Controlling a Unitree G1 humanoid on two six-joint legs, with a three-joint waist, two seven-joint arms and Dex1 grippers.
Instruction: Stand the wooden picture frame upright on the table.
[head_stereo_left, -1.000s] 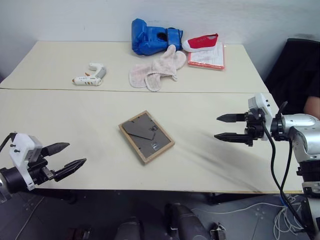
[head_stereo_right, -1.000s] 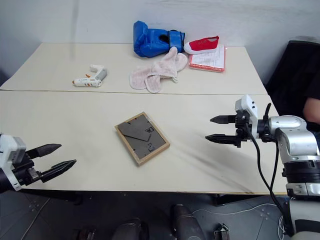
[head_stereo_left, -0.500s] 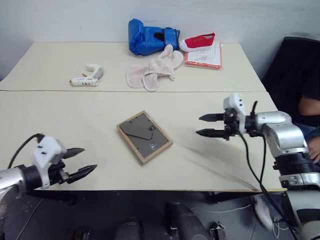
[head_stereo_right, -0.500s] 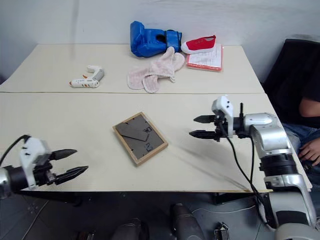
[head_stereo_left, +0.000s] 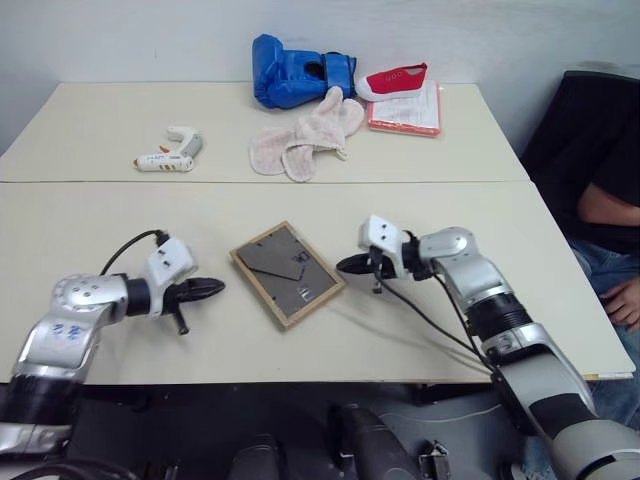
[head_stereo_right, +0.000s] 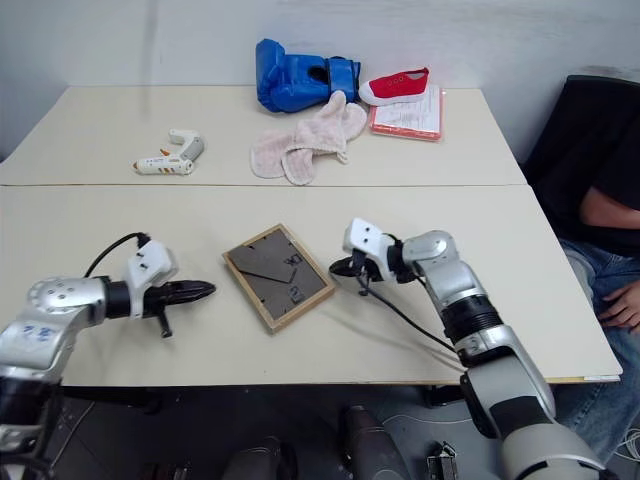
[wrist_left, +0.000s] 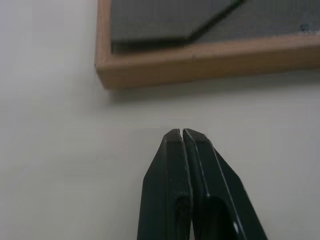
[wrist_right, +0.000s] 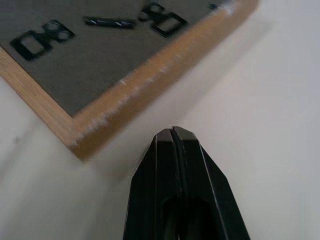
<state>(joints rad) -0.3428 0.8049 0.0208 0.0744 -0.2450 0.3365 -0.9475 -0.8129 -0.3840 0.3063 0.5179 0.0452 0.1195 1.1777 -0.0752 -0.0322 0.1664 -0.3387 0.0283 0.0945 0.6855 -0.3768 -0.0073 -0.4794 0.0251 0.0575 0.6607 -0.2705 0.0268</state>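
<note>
The wooden picture frame (head_stereo_left: 289, 273) lies flat and face down on the table (head_stereo_left: 90, 235), its dark back and fold-out stand up. My left gripper (head_stereo_left: 216, 286) is shut and empty, its tip just left of the frame's left corner (wrist_left: 107, 75). On the other side, my right gripper (head_stereo_left: 343, 265) is also shut and empty, its tip close to the frame's right corner (wrist_right: 80, 140). Neither tip touches the light wood border.
At the back of the table lie a blue boxing glove (head_stereo_left: 292, 71), a red shoe (head_stereo_left: 393, 80) on a pink-edged pad (head_stereo_left: 408, 112), a pinkish cloth mitt (head_stereo_left: 307, 136) and a white glue gun (head_stereo_left: 170, 150). A seated person (head_stereo_left: 610, 215) is at the right edge.
Both grippers went from open to shut while closing in on the frame, the left from the near left edge, the right from the right. The frame has not moved.
</note>
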